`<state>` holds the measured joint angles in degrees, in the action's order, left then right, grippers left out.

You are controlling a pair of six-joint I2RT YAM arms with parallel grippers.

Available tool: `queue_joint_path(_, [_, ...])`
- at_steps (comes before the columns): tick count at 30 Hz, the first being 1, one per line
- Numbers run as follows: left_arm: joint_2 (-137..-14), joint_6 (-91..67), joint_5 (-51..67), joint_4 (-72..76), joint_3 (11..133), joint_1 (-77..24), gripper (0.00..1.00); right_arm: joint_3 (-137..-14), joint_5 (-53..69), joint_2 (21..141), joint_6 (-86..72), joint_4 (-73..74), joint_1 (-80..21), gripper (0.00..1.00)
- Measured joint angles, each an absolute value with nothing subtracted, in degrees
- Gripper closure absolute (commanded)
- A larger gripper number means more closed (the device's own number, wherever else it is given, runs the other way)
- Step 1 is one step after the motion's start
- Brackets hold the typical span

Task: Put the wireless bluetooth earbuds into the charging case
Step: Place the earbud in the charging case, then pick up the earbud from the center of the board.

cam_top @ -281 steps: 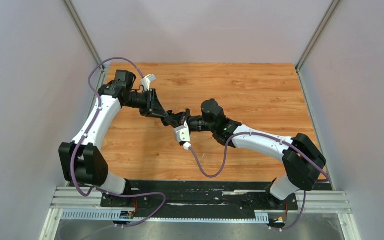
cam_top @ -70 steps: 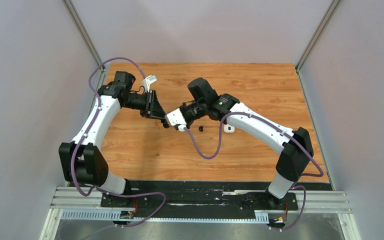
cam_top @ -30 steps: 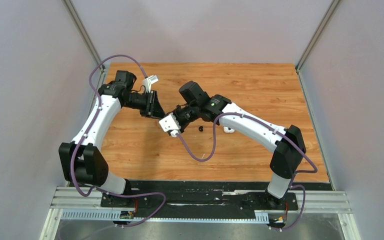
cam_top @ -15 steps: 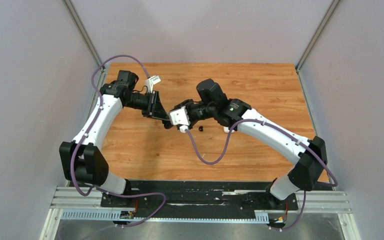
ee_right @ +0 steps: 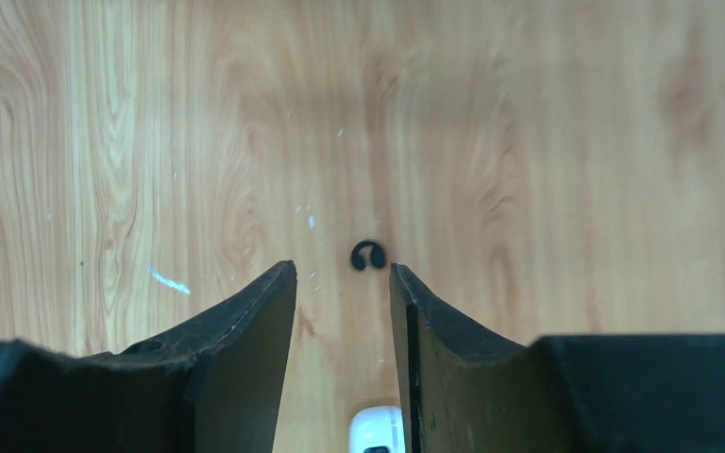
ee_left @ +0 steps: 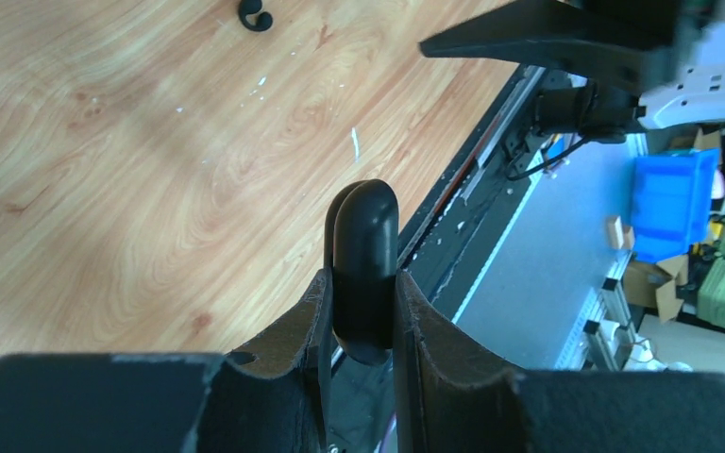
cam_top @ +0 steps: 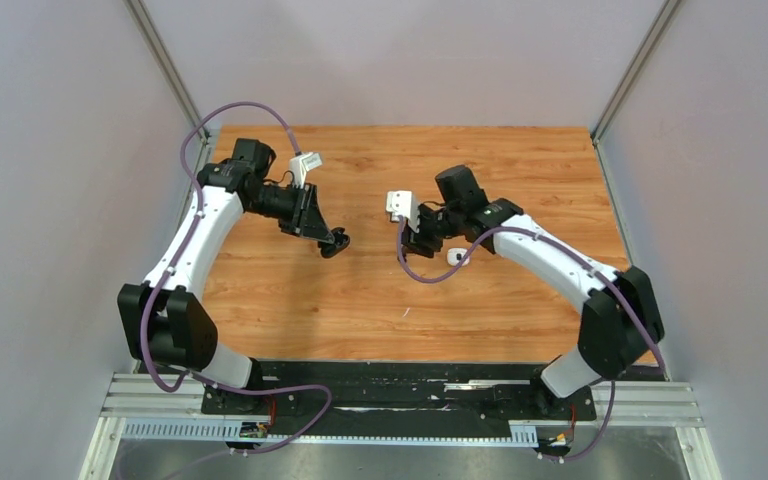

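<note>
My left gripper (ee_left: 362, 276) is shut on a black charging case (ee_left: 364, 247), held edge-on above the wood; from above the case (cam_top: 336, 241) hangs at the arm's tip. A tiny black earbud (ee_right: 368, 255) lies on the table just beyond my right gripper (ee_right: 341, 267), which is open with nothing between its fingers. The same earbud (ee_left: 255, 14) shows at the top of the left wrist view. A white charging case (cam_top: 457, 256) lies beside the right gripper (cam_top: 423, 242); only its edge (ee_right: 376, 432) shows below the jaws. No white earbuds show.
The wooden table (cam_top: 520, 180) is walled by grey panels at left, right and back. A black and metal rail (cam_top: 400, 400) with both arm bases runs along the near edge. The right arm's purple cable (cam_top: 412, 268) loops low over the wood.
My right gripper has drawn back to the right, away from the left gripper, and its jaws have opened wider. The left arm still holds the black case in place.
</note>
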<state>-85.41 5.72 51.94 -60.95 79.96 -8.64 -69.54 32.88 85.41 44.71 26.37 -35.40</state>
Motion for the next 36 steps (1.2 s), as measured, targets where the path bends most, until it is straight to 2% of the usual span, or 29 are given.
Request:
queue_joint_path(9, [-84.9, 10.2, 49.5, -65.5, 80.3, -7.3, 1.00, -75.1, 32.1, 104.9, 43.9, 33.4, -33.3, 0.67])
queue_joint_path(13, [-84.6, 10.7, 48.8, -66.2, 80.3, -5.8, 1.00, -79.2, 32.2, 108.1, 44.3, 34.3, -32.8, 0.81])
queue_joint_path(18, [-84.2, 10.9, 47.8, -66.6, 80.3, -4.7, 1.00, -83.5, 33.3, 109.6, 46.9, 35.4, -32.8, 0.74])
queue_joint_path(28, [-83.1, 10.8, 47.5, -66.7, 80.3, -4.0, 1.00, -87.5, 30.5, 117.7, 50.1, 39.4, -32.8, 0.69])
queue_joint_path(30, [-82.8, 10.8, 47.5, -66.7, 80.3, -4.0, 1.00, -87.9, 30.2, 118.6, 50.1, 40.6, -32.8, 0.69])
queue_joint_path(36, [-82.2, 10.8, 47.5, -66.6, 79.4, -3.8, 1.00, -88.2, 29.5, 119.0, 49.9, 42.7, -32.8, 0.80])
